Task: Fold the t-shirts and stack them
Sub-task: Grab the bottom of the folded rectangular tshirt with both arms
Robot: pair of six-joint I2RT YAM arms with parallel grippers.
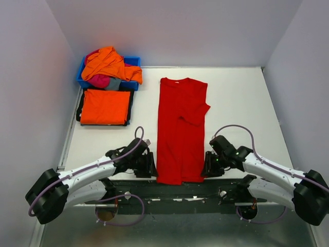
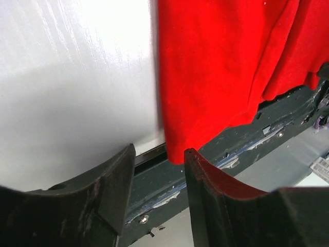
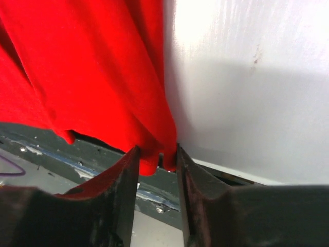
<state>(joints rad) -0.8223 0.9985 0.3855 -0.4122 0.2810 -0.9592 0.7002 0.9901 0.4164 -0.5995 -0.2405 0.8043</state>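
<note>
A bright red t-shirt (image 1: 180, 128) lies lengthwise down the middle of the table, folded narrow, its hem hanging over the near edge. My left gripper (image 1: 152, 165) is open at the hem's left corner. That corner of the red t-shirt (image 2: 216, 67) lies between the left gripper's open fingertips, nearer the right one. My right gripper (image 1: 207, 167) is at the hem's right corner. The right gripper (image 3: 157, 149) stands open around the loose hem folds of the red t-shirt (image 3: 92, 67).
A folded orange t-shirt (image 1: 105, 106) lies at the back left on a dark mat. Behind it a blue bin (image 1: 134, 60) holds a crumpled orange shirt (image 1: 108, 63) over pink (image 1: 98, 81) and grey (image 1: 114, 83) ones. A dark rail (image 1: 169, 188) runs along the near edge.
</note>
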